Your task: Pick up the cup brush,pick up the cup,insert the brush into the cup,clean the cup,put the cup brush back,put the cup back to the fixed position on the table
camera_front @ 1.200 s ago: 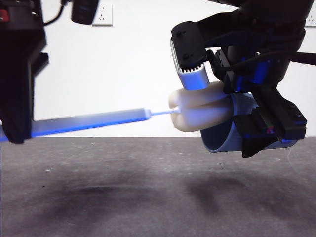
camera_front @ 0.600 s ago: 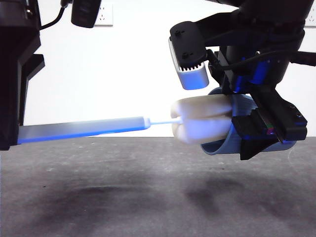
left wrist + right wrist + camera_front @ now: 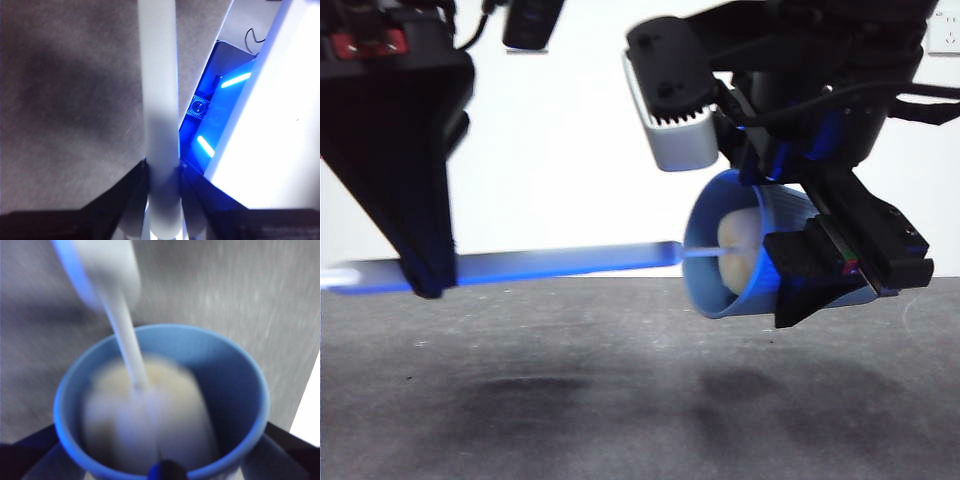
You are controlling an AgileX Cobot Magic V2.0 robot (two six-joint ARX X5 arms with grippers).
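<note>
The table (image 3: 620, 390) lies dark and bare beneath the work. The cup (image 3: 745, 250), held on its side well above it at the right with its mouth turned left, is clamped across its ribbed wall by the right gripper (image 3: 840, 270); it is judged light, thin-walled and somewhat slippery, so a hold across the body suits it. The cup brush (image 3: 570, 262) is held near the far end of its stiff, slim handle by the left gripper (image 3: 162, 175), jaws closed on it, while its soft sponge head (image 3: 150, 410) sits inside the cup and should squash easily. No brand, label or writing can be read
</note>
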